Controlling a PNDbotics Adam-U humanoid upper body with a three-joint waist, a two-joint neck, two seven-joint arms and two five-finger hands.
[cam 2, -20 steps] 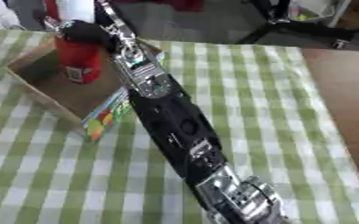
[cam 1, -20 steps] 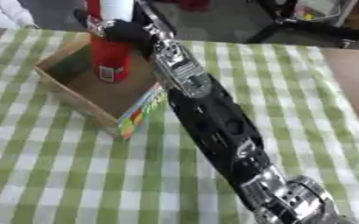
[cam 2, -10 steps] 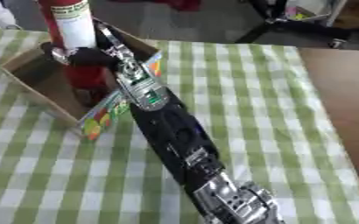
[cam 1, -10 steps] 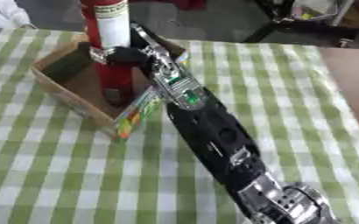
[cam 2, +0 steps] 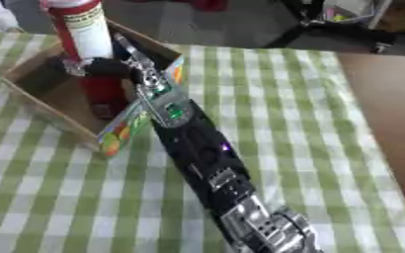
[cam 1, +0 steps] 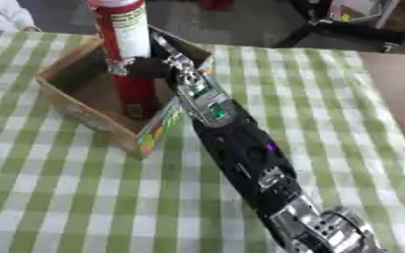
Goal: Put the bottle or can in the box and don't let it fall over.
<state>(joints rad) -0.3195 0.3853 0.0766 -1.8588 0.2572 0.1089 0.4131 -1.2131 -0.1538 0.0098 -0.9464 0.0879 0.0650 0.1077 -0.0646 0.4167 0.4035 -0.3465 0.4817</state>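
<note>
Bottle [cam 1: 128, 54] stands upright inside the box [cam 1: 76, 106], upper left of frame, red with a white label. Your right hand [cam 1: 150, 66] is wrapped around its middle. Judgement: tall, narrow, stiff, likely smooth and top-heavy, so it tips easily. Keep hold at mid-height; release only once the base sits flat on the box floor.

The bottle [cam 1: 130, 54] in the right hand [cam 1: 150, 65] looks like glossy plastic with a paper label. The box [cam 1: 85, 109] around it is matt brown cardboard. Checked cloth [cam 1: 76, 197] covers the counter.
</note>
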